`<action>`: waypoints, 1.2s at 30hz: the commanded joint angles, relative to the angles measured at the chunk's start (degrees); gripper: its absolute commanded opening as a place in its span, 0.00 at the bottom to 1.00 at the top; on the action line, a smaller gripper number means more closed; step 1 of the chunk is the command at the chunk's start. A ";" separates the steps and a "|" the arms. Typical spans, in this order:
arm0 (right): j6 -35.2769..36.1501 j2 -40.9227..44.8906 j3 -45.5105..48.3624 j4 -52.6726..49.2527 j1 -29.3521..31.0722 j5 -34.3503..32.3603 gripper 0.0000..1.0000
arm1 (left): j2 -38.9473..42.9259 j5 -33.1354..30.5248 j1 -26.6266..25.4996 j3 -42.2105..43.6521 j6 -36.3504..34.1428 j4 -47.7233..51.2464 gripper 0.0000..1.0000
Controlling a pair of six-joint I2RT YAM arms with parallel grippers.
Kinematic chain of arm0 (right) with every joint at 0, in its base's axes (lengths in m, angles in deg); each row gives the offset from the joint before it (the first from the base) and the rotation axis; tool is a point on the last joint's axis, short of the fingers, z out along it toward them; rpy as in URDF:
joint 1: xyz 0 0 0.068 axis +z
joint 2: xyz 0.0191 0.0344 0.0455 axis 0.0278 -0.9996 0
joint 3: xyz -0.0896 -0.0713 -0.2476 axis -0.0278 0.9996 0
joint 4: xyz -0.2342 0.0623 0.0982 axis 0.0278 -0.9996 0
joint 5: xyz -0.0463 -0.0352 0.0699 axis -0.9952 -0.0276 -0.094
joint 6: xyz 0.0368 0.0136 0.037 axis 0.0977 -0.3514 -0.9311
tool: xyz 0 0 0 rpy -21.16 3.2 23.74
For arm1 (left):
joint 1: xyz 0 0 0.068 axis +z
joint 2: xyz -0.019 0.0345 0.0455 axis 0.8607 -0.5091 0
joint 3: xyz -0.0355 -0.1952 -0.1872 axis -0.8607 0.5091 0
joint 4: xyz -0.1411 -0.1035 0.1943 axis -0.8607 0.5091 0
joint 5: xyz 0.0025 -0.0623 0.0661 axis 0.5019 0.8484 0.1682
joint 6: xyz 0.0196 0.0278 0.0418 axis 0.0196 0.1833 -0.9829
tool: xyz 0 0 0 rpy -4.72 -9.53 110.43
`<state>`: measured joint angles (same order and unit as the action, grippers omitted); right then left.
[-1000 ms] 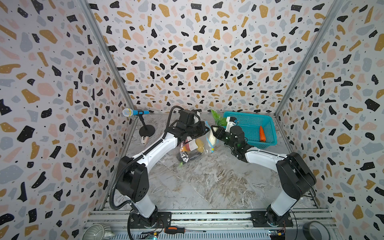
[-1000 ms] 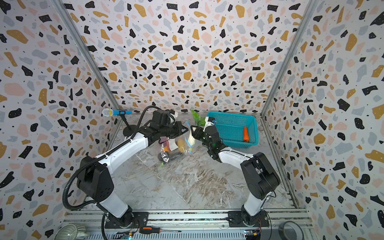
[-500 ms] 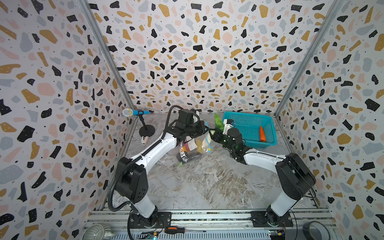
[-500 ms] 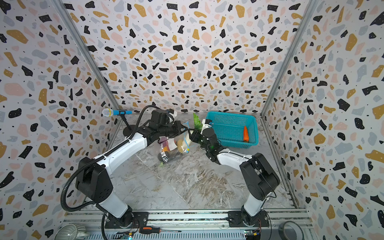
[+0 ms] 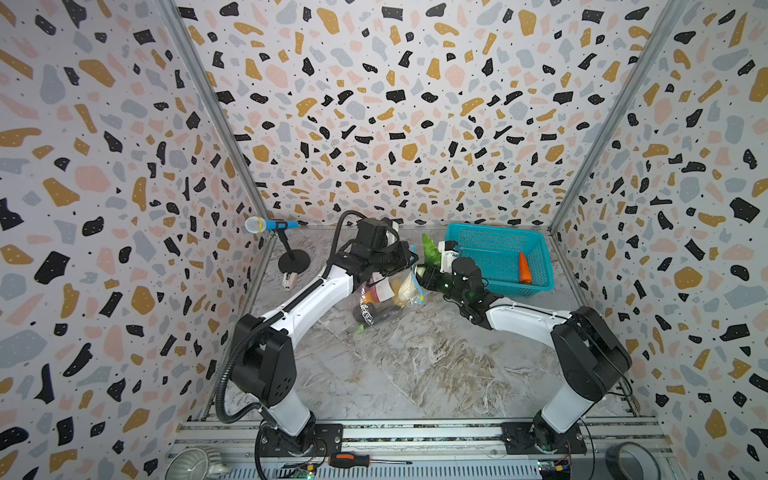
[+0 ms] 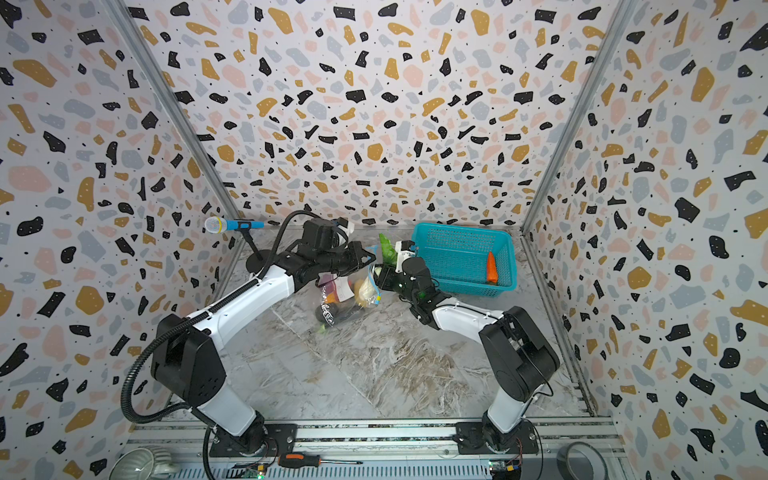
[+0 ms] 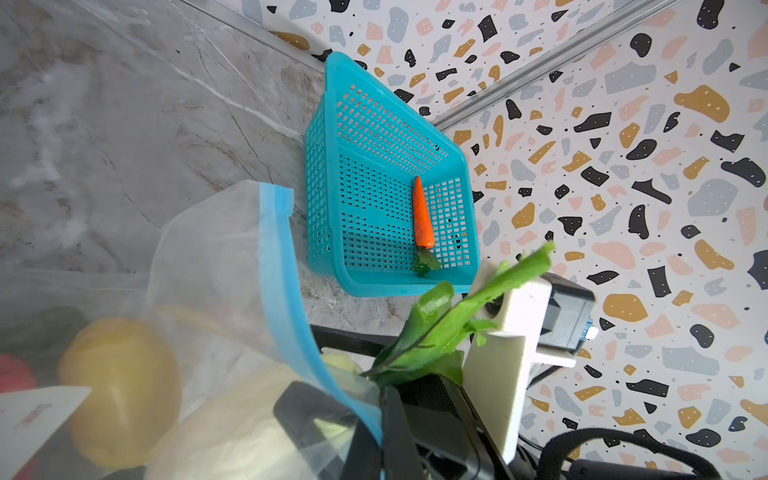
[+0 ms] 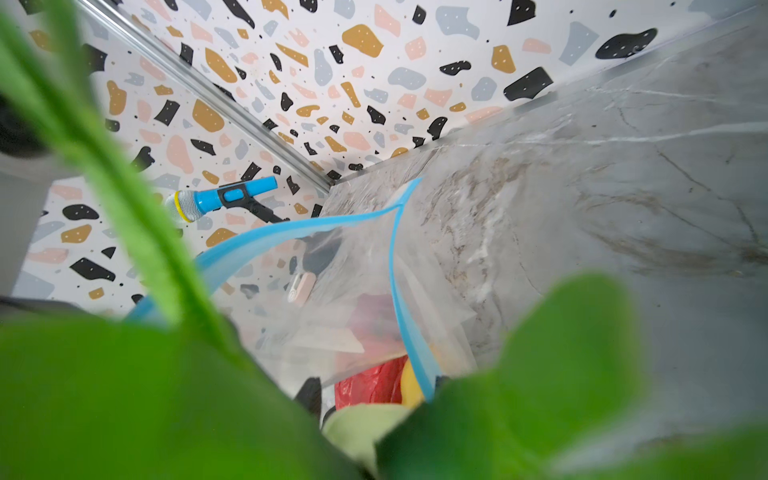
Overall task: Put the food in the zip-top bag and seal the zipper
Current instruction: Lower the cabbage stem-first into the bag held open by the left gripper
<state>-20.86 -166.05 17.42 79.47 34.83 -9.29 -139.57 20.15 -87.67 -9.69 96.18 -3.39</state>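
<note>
in both top views the left gripper (image 5: 403, 261) is pressed shut on the top edge of the zip-top bag (image 5: 384, 297). it holds the bag's mouth up. the bag hangs down to the middle of the floor (image 5: 415, 365), with food inside. the right gripper (image 5: 424, 276) is closed on the pale stalk of the leafy greens (image 5: 430, 250). its tip is right at the bag's mouth, and the leaves stick up. just behind it sits the teal basket (image 6: 482, 291), with the carrot (image 6: 491, 267) lying in it.

in the left wrist view the zipper (image 7: 282, 266) is a blue strip along the bag's open edge. through the clear plastic you can see the yellow piece (image 7: 120, 386) and a bit of the red pepper (image 7: 12, 370). the leafy greens (image 7: 449, 328) poke up just beside the strip. the carrot (image 7: 423, 216) lies in the basket (image 7: 332, 83).

in the right wrist view blurry green leaves (image 8: 124, 395) fill most of the picture and hide the fingers. past them the bag's mouth is open, with the blue zipper (image 8: 399, 291) on both sides. the red pepper (image 8: 365, 386) and the yellow piece (image 8: 411, 386) sit inside.

a second ago there was a gap between the right gripper and the bag. now it has come closer and lower, up to the mouth. the left gripper has stayed where it was, still pinching the edge.
</note>
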 commanded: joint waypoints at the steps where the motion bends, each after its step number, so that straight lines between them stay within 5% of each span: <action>1: 3.52 1.59 -3.32 -2.53 -0.73 8.67 0.43 | 2.65 0.55 0.32 -0.11 -0.10 -2.56 0.00; 8: 8.13 -2.57 -9.87 -11.22 -1.64 14.81 0.50 | 3.22 0.34 0.32 0.91 0.22 -3.00 0.00; 19: 13.81 -1.32 -14.89 -20.49 -2.51 15.23 0.71 | 2.98 0.35 0.37 1.09 0.20 -3.54 0.00; 36: 13.24 8.68 -11.72 -30.04 -7.86 10.94 0.69 | 3.78 0.22 0.93 2.07 0.13 -3.93 0.00</action>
<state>-6.00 -159.51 4.08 51.31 28.34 2.54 -137.74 20.02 -86.92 -8.16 96.38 -5.16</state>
